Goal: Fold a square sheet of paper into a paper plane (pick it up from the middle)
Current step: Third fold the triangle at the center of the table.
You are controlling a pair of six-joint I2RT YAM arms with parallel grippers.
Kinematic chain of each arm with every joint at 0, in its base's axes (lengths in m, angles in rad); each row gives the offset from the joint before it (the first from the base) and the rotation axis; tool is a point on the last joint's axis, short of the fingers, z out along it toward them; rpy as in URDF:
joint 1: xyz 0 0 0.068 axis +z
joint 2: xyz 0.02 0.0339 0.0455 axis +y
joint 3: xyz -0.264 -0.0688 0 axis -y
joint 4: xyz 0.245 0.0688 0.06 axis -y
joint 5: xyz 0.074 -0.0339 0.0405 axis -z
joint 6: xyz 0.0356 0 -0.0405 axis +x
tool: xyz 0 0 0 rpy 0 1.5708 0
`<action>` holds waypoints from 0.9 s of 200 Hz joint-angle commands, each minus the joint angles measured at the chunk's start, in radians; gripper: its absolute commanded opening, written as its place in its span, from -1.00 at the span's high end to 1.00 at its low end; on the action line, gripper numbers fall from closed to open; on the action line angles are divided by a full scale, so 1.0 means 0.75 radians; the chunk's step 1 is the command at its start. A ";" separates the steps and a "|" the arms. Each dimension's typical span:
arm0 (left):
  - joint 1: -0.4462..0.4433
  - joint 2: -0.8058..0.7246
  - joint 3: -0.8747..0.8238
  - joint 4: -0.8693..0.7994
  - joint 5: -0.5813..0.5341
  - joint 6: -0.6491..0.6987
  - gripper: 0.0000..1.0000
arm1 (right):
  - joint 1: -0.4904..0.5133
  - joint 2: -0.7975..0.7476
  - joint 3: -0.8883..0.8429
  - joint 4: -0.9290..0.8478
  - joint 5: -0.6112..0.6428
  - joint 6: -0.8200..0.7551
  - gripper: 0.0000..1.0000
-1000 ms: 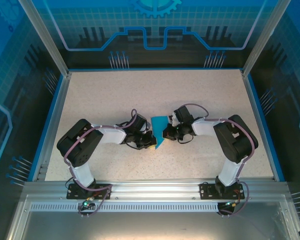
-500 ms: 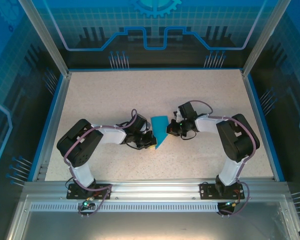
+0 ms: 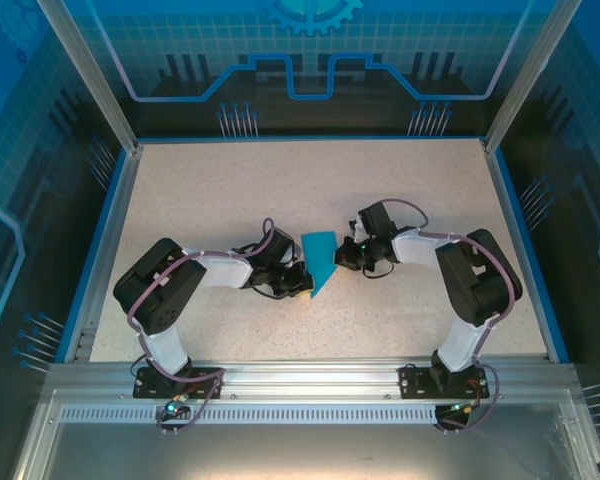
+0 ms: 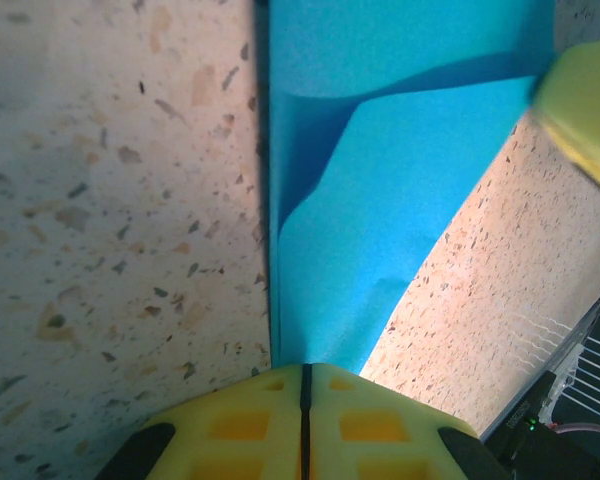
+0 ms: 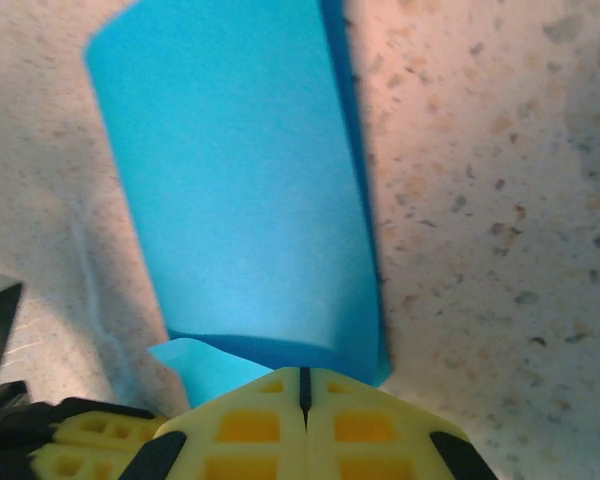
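Top external view: the folded sheet of paper (image 3: pixel 320 258), bright blue, lies near the middle of the speckled table (image 3: pixel 230 180), broad at its far end and narrowing to a point at its near end. The left gripper (image 3: pixel 303 284) sits at that near point, and the right gripper (image 3: pixel 341 256) is against the sheet's right edge.

Left wrist view: the yellow fingers (image 4: pixel 245 420) are pressed together with only a thin seam between them, clamped on the narrow tip of the sheet. A folded flap lies over the layer beneath.

Right wrist view: the fingers (image 5: pixel 250 425) are closed tight. The sheet's near edge meets their tips and a small lighter flap pokes out to the left. I cannot tell whether the paper is pinched.
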 commanded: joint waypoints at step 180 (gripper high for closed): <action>-0.074 -0.176 0.128 -0.272 -0.114 0.100 0.48 | 0.147 0.147 -0.001 -0.035 0.056 0.044 1.00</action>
